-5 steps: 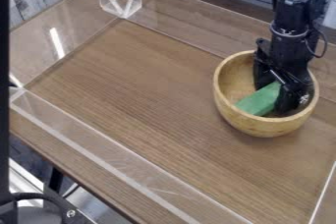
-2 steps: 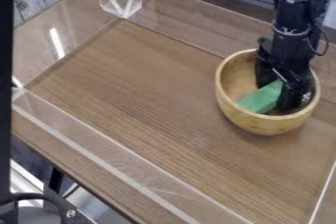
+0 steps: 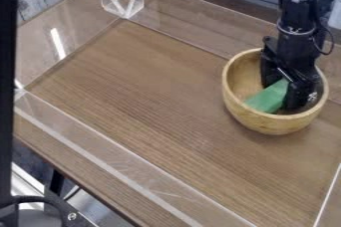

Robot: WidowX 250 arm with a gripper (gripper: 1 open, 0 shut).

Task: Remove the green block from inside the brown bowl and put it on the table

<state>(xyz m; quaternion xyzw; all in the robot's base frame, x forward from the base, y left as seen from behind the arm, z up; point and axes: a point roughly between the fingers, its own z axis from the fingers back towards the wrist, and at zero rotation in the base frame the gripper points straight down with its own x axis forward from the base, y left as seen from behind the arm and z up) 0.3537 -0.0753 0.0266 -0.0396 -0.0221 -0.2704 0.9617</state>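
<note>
Only a little different from the two earlier frames: arm and gripper [image 3: 290,73] have shifted slightly to the right and toward the back, down in the brown bowl [image 3: 233,105], while the green block [image 3: 269,96] has shifted only slightly along with them, so no lift and the removal part of the task remains undone; block is inside the bowl at right of frame, lying on the inner left side of it, long axis slanting from lower left to upper right, upper right end running up to the dark fingers; pincer is just to the right of the visible part of the block, close up against it or touching, can't tell which; jaws look spread apart, no grip on the block that I can see, though the tips are dark and partly hidden; next probably needs closing on the block, then up over the rim and down on the table [image 3: 127,92], left of the bowl; risk is pinching only one end and the block slipping back
</note>
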